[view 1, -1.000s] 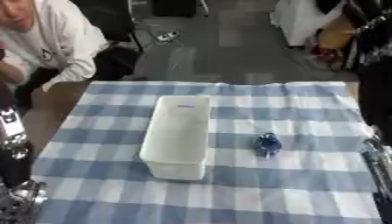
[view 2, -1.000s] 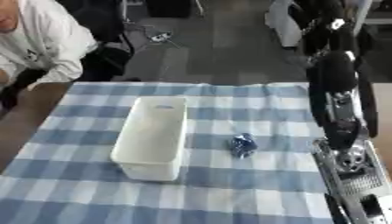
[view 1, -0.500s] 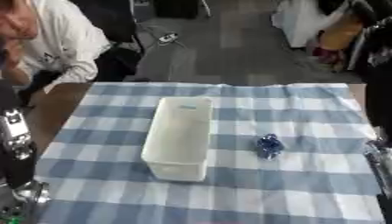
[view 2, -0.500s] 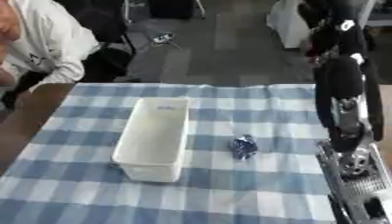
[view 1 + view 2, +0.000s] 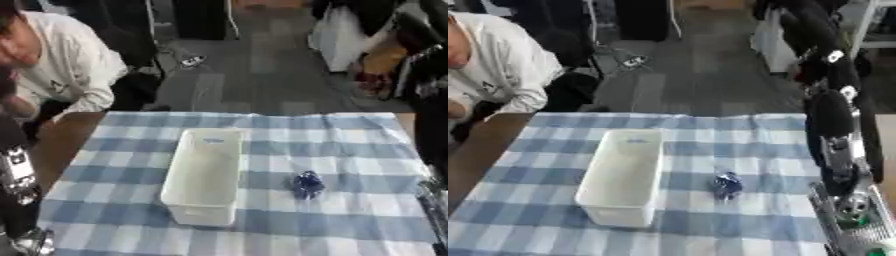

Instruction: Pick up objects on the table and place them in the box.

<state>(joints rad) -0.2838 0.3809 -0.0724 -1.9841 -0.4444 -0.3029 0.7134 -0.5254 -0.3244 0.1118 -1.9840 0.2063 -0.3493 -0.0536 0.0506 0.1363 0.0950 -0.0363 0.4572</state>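
A white oblong box stands open-topped near the middle of the blue-and-white checked cloth, its long side running away from me. A small dark blue object lies on the cloth just right of the box, apart from it. My right arm rises along the right edge, black above and silver below, well right of the blue object; its hand is a dark shape I cannot make out. My left arm shows as a dark column at the left edge, away from the box.
Bare brown tabletop shows left of the cloth. Beyond the table's far edge is grey floor with dark furniture and bags at the upper right. Open cloth lies in front of and behind the blue object.
The whole picture has shifted a little, so the camera moved. The box and the blue object keep their places on the cloth. Both arms stay at the edges.
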